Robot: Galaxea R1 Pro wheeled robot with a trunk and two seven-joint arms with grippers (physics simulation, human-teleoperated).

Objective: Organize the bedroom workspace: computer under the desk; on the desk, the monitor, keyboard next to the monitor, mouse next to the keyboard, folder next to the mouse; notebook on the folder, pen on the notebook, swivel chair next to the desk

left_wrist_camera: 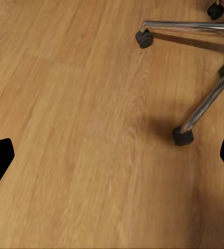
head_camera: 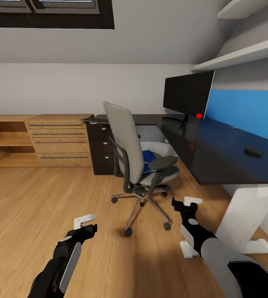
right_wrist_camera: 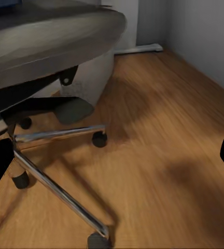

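Two tools hang low over the wood floor (head_camera: 34, 198) in the head view: left tool (head_camera: 86, 221) w/ fingers apart and nothing between them, right tool (head_camera: 186, 203) likewise apart and empty. In the wrist views each tool's dark fingertips sit at opposite edges of the pic, wide gap, bare floor between.

Swivel chair (head_camera: 138, 161) stands just ahead of the tools, btwn them, back turned partly toward the robot, seat facing the tabletop (head_camera: 216, 157). Chair is near the tabletop's front edge; can't tell if touching. Blue folder (head_camera: 148, 159) lies on the chair seat, partly hidden by the backrest and armrest. Something pale sits behind the chair under the tabletop, too hidden to tell what.

Monitor (head_camera: 187, 94) stands upright on the tabletop at the far corner, red dot at its lower right corner, blue wall panel (head_camera: 250, 111) just beside it. Mouse (head_camera: 253, 151) rests on the tabletop nearer the robot, well apart from the monitor. Dark drawer unit (head_camera: 102, 149) sits left of the chair; a slim flat item on top of it is too small to tell. Low light-wood cabinet (head_camera: 59, 140) stands just left of that unit.

Left wrist view: chrome chair legs (left_wrist_camera: 205, 104) and castors on the floor. Right wrist view: chair's seat underside (right_wrist_camera: 50, 36) and star base close by.
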